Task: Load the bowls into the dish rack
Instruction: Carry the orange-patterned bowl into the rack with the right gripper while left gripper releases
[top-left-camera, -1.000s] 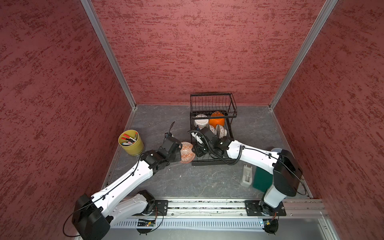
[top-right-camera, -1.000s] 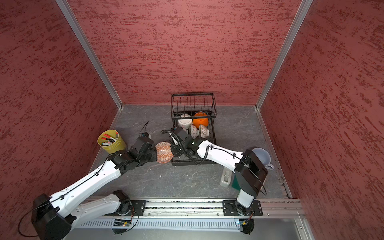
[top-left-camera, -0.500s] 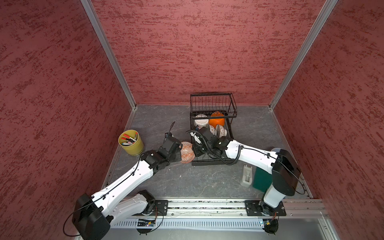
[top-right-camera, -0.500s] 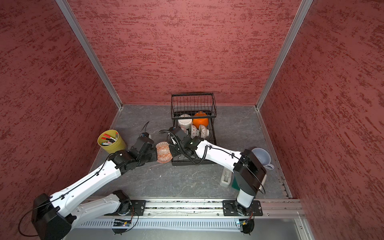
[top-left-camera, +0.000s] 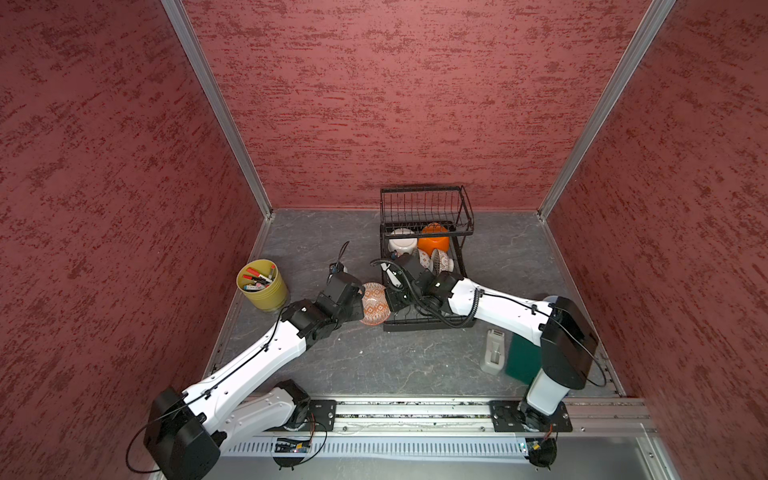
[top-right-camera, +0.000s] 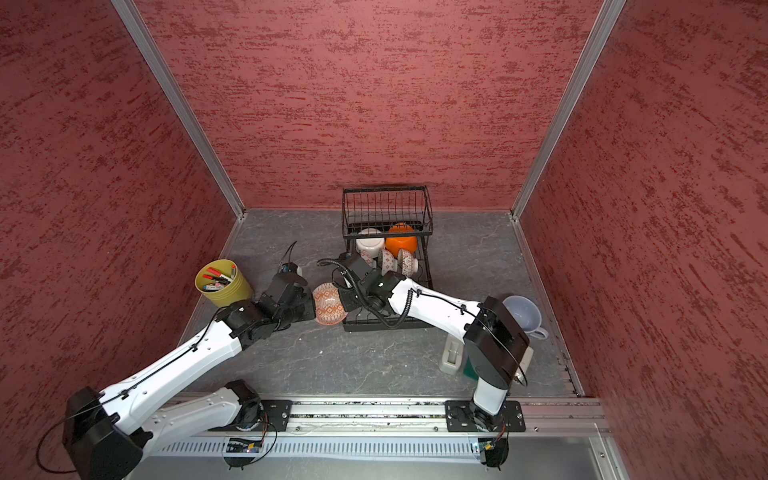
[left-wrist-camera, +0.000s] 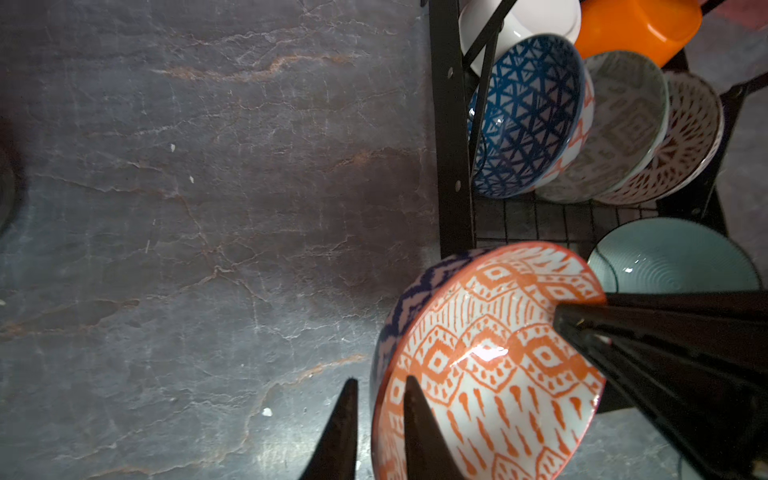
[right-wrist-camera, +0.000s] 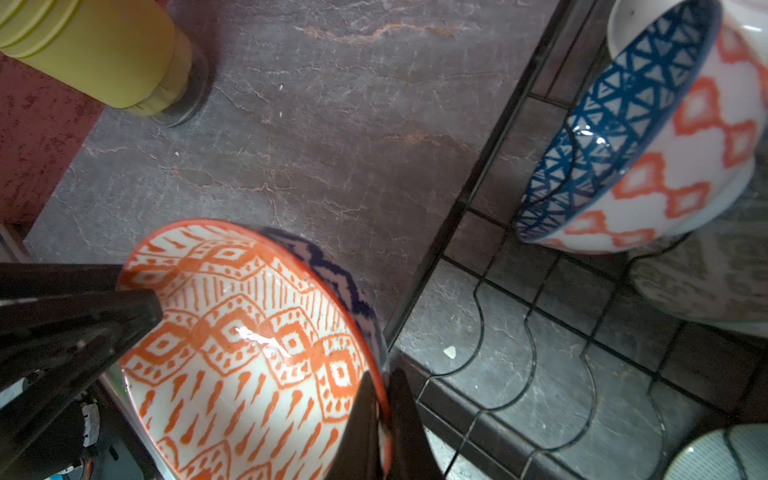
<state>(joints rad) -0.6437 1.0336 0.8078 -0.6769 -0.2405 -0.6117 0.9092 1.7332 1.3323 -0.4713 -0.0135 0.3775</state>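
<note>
The orange-patterned bowl (top-left-camera: 374, 303) hangs on edge between my two arms, just beside the near corner of the dish rack (top-left-camera: 399, 327), where other bowls already stand. My right jaws pinch its rim tight. My left jaws sit narrowly apart astride the opposite rim, with a gap showing on the outer side. The risk, as I judge it, is that one thin pinch on a glazed rim lets the bowl pivot or slip. It could also clip the rack's wire or the blue-patterned bowl (left-wrist-camera: 528, 116) going in.
</note>
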